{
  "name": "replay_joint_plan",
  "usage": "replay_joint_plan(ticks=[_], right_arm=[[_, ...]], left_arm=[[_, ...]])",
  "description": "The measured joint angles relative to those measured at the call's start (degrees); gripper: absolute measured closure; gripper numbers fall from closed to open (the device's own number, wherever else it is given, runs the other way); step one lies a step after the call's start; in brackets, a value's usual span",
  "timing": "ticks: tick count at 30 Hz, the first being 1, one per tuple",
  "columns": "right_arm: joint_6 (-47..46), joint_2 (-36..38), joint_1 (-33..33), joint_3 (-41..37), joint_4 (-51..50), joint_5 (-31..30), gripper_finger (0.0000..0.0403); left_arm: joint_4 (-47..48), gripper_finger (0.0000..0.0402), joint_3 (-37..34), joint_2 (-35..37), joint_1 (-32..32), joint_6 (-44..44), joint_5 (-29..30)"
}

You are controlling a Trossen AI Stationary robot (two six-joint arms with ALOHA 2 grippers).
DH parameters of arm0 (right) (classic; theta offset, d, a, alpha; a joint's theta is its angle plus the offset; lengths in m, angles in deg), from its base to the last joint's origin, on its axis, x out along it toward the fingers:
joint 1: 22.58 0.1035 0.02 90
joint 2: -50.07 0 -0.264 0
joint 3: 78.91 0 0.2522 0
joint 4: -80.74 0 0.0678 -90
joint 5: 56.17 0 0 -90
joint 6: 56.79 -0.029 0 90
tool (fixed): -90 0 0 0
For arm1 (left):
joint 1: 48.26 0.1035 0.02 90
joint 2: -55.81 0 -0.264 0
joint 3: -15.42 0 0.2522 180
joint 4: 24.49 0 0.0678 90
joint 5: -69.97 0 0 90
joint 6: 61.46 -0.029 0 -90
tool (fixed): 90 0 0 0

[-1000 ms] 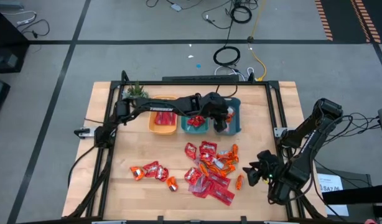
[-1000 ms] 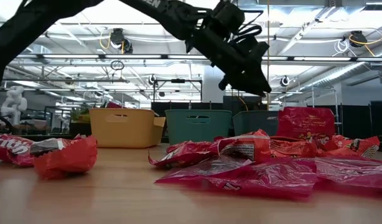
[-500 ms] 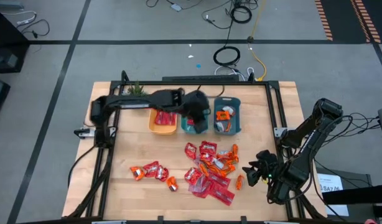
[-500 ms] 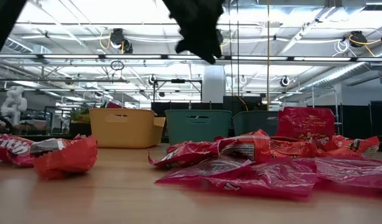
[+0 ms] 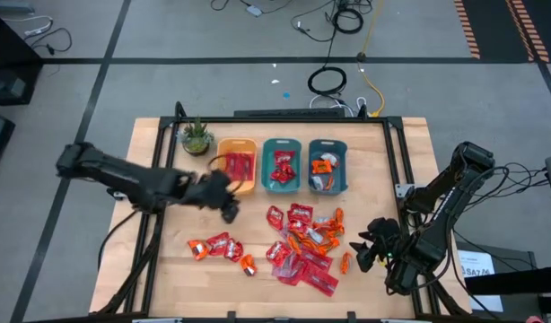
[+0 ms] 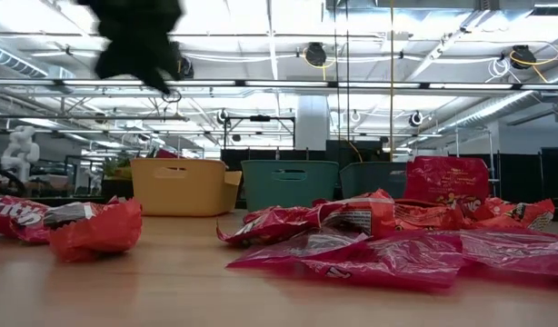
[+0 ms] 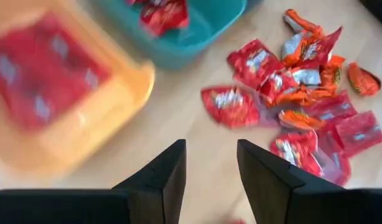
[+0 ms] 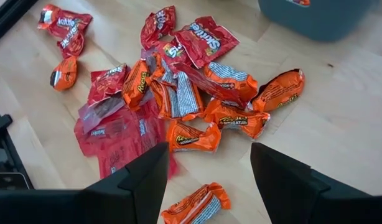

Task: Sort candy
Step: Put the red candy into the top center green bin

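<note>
Candy (image 5: 302, 242) lies in a loose heap of red and orange packets on the wooden table, with a smaller cluster (image 5: 217, 247) to its left. Three bins at the far side hold sorted candy: yellow (image 5: 237, 167), teal (image 5: 282, 167) and blue-teal (image 5: 327, 167). My left gripper (image 5: 228, 212) hovers in front of the yellow bin, open, with nothing between its fingers (image 7: 211, 165). My right gripper (image 5: 359, 254) stands open at the heap's right edge, above the table, and an orange piece (image 8: 194, 205) lies on the wood below it.
A small potted plant (image 5: 196, 136) stands at the far left corner beside the yellow bin. A black frame rail (image 5: 397, 152) runs round the table. Bare wood lies between the bins and the heap (image 5: 258, 202) and along the near left.
My left gripper has swept from above the blue-teal bin toward the table's left and near edges, passing over the teal bin, and now hangs in front of the yellow bin; its wrist has rolled. My right arm has stayed in place.
</note>
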State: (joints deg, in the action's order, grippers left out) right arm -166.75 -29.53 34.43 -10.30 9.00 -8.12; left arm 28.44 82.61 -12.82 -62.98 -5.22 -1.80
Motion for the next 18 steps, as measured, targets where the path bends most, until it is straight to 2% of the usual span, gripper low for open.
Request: replay_joint_plan(ticks=[4,7,11,18], right_arm=[[1.7,0.0,0.0,0.0,0.1,0.0,0.0186],[3.2,0.0,0.0,0.0,0.2,0.0,0.0186],[4.2,0.0,0.0,0.0,0.2,0.0,0.0186],[4.6,0.0,0.0,0.0,0.0,0.0,0.0186]], left_arm=[[2.0,0.0249,-6.2,5.5,-8.5,13.8,3.5],[2.2,0.0249,-8.4,5.9,-13.0,19.1,4.0],[2.3,0.0249,-8.9,3.4,-16.1,19.5,4.2],[0.2,0.0249,-8.8,-3.5,-18.1,13.5,4.4]])
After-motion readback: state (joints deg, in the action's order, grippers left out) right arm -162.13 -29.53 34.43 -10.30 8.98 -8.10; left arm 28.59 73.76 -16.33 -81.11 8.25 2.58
